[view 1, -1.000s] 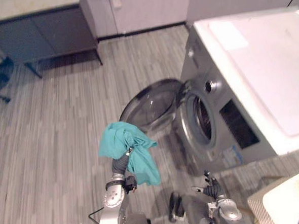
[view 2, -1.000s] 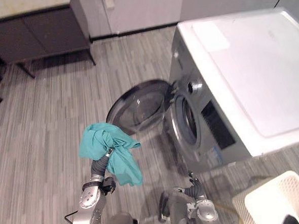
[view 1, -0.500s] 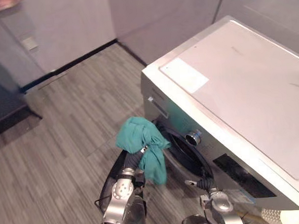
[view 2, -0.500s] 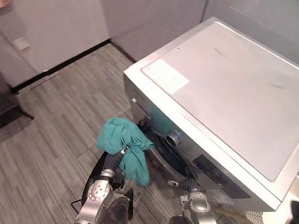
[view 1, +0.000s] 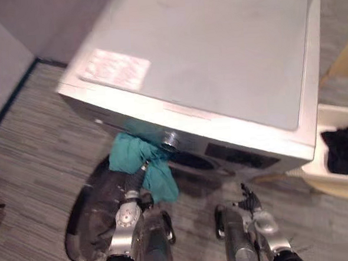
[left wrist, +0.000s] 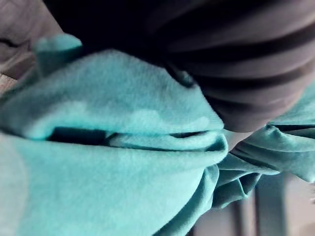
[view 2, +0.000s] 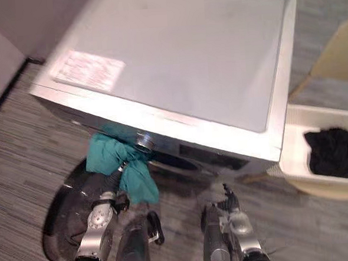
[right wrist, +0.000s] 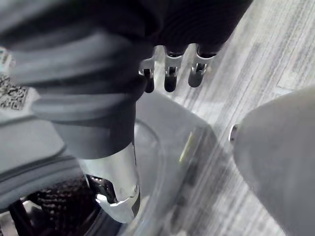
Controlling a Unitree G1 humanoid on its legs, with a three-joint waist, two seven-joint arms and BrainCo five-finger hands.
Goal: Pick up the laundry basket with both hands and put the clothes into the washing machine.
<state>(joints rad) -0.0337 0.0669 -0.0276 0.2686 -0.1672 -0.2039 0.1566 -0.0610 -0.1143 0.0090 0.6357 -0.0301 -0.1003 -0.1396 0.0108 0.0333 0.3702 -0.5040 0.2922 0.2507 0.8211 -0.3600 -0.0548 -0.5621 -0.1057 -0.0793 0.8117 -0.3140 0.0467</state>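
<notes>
Soft, even light — a pale sheen across the washer [view 1: 216,51] top (brightest at the label [view 1: 114,69]) — the floor [view 1: 27,151] below dimmer.

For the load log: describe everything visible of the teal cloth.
The teal, soft fleece-like cloth is bunched into thick creased folds over the left robot hand, one end hanging down. It hangs before the front of the silver washing machine, beside its round knob, above the open door; contact with the machine is unclear.
</notes>
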